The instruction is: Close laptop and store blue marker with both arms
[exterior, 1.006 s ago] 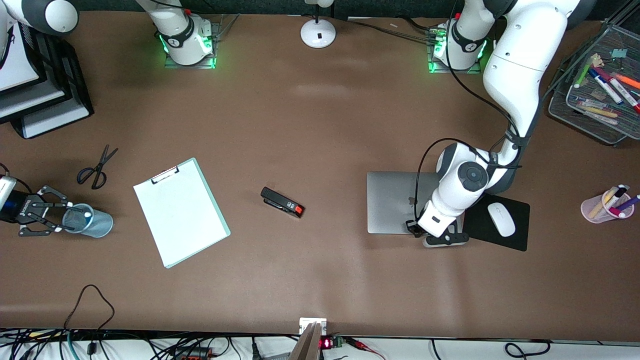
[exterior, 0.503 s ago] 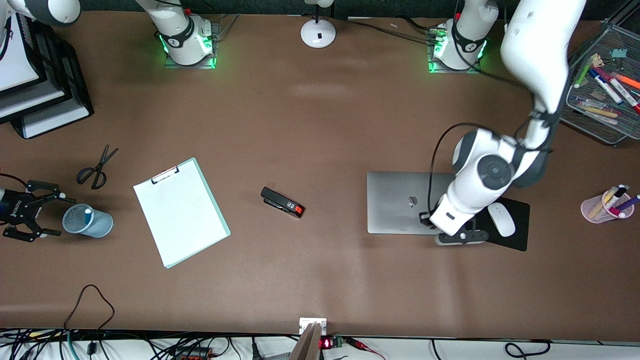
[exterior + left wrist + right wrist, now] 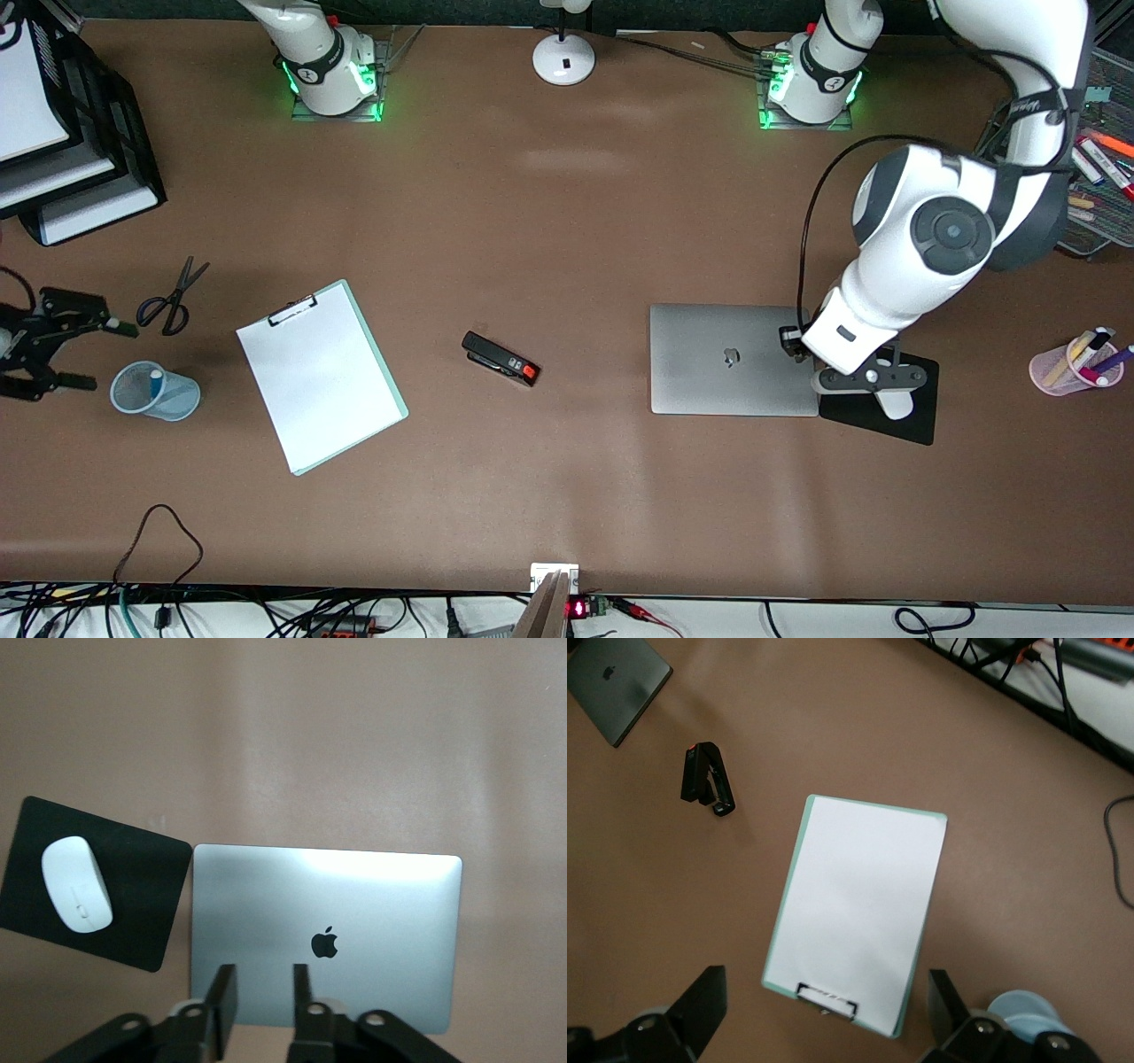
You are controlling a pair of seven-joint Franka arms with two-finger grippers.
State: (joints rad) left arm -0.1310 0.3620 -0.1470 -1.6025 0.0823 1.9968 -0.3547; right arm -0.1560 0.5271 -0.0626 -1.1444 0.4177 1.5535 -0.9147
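The laptop (image 3: 709, 359) lies closed on the table, silver lid up with its dark logo; it also shows in the left wrist view (image 3: 372, 912) and the right wrist view (image 3: 616, 678). My left gripper (image 3: 873, 379) (image 3: 263, 979) is open and empty, over the mousepad beside the laptop. The blue marker (image 3: 156, 376) stands in a blue mesh cup (image 3: 168, 399) at the right arm's end, only its whitish end showing. My right gripper (image 3: 102, 356) (image 3: 826, 983) is open wide and empty, beside the cup and apart from it.
A black mousepad (image 3: 912, 427) with a white mouse (image 3: 895, 406) lies beside the laptop. A clipboard (image 3: 321, 377), a stapler (image 3: 500, 359) and scissors (image 3: 173, 297) lie mid-table. A pink cup (image 3: 1074, 365) and a wire tray (image 3: 1085, 226) hold other markers.
My left gripper lifted off the laptop's edge and moved over the mousepad. My right gripper drew back from the blue cup's rim, leaving the marker in the cup.
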